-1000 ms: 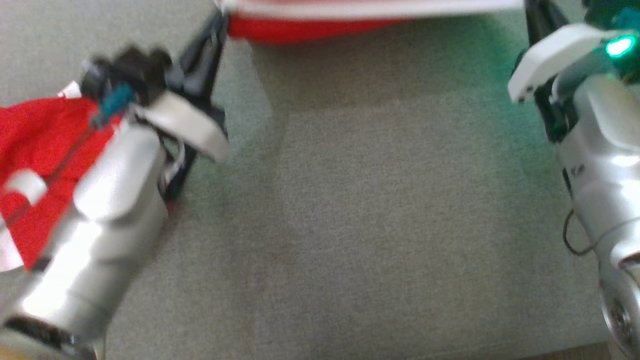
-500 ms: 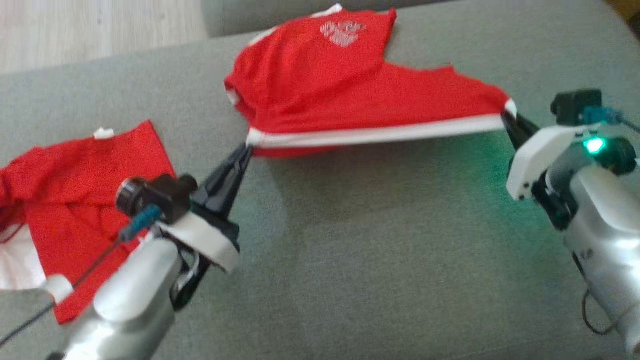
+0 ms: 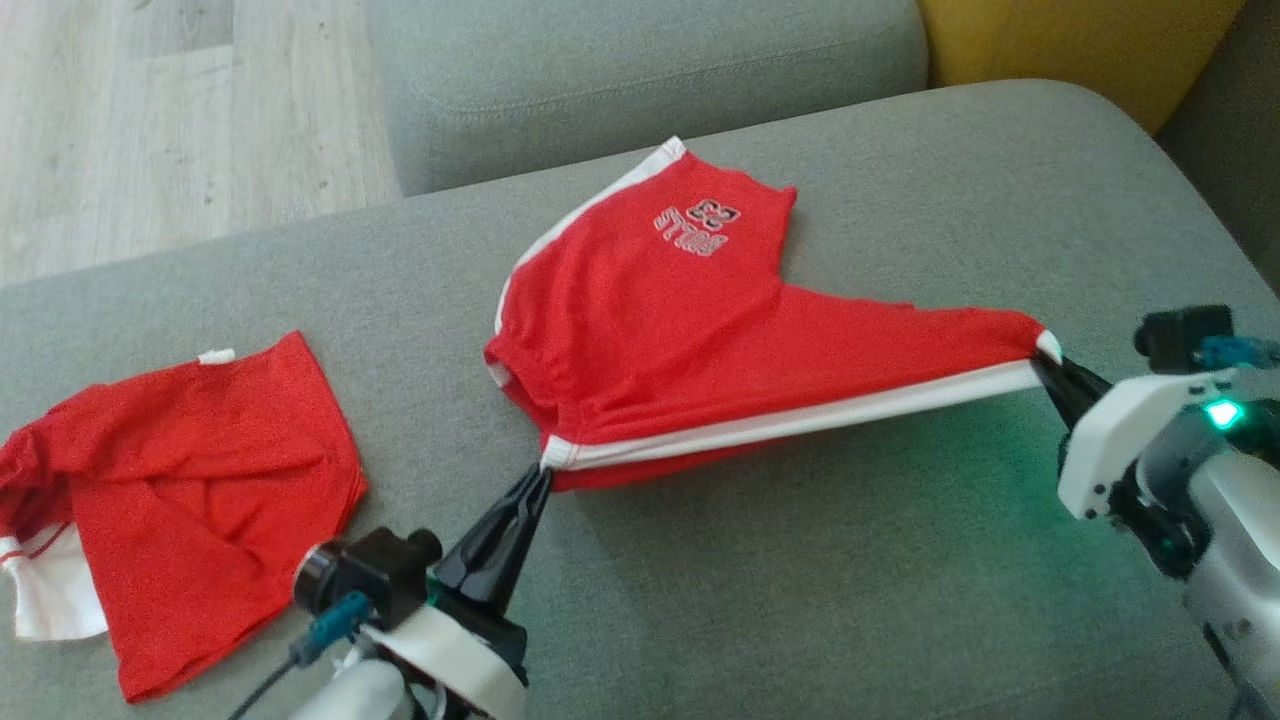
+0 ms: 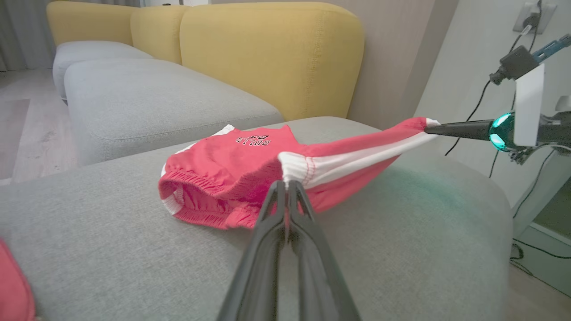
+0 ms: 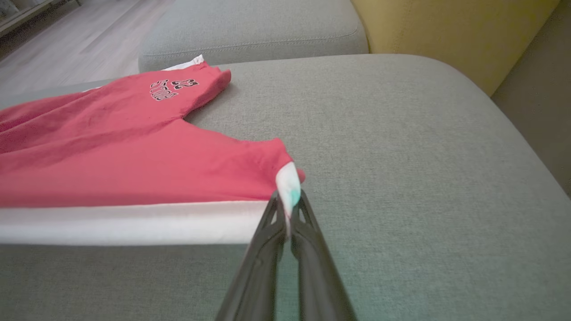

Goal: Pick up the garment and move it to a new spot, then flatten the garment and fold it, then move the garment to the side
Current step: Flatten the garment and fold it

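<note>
- The left pincer (image 3: 540, 478) is nearest. Its two dark fingers are pressed together at the very tips on a white-stitched corner of the red shorts (image 3: 680, 330).
- The right pincer (image 3: 1046, 362), well apart on the other side, is clamped just as tight on the opposite corner of the same shorts. A small white fold of cloth pokes up between its tips.
- Between the two pincers the white stripe (image 3: 800, 425) along the shorts' edge runs taut and straight. It is lifted just off the grey seat cushion (image 3: 800, 600), with a shadow beneath it.
- Beyond that stretched edge the rest of the shorts slopes down onto the cushion. The gathered elastic waistband (image 4: 192, 196) bunches just past the left pincer.
- Farthest from both pincers, one leg lies flat, showing a printed 23 and lettering (image 3: 697, 228).
- Out to the left of the left pincer, apart from it, a second red garment (image 3: 200, 480) lies crumpled on the same cushion. It has a white patch at its outer end.
- Farther off sit another grey cushion (image 3: 640, 70), a yellow backrest (image 3: 1080, 40) beyond the right pincer, and pale wood floor (image 3: 150, 120) at the far left.
</note>
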Motion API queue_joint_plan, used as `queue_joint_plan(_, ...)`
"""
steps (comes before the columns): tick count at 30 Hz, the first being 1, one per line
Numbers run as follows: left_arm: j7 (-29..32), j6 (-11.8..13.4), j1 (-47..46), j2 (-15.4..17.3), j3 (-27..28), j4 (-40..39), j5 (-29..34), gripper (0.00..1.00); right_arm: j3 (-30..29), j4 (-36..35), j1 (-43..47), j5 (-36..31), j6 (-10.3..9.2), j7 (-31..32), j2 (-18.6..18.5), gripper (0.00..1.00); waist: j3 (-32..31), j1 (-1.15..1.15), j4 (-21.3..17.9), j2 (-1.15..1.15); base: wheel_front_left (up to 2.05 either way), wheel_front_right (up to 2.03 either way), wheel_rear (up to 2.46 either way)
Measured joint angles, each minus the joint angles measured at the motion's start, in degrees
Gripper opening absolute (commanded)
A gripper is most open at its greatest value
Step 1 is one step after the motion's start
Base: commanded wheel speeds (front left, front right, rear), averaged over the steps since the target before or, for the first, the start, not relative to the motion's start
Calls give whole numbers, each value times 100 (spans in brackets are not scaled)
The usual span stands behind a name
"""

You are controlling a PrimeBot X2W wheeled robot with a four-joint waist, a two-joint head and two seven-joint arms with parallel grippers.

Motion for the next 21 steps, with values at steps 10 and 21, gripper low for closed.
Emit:
queue_joint_plan(10,87,242,102,-11,88,-593,-51,0,-688,-639,244,-256,0,-78,-121,0,92,1,114,0,0,0,0)
queue_joint_plan(21,263,267,-1056,-243,240,-307,-48,0,-1414,-534,-982,-1068,0,107,225,0,879,3,556,0,0,0,0)
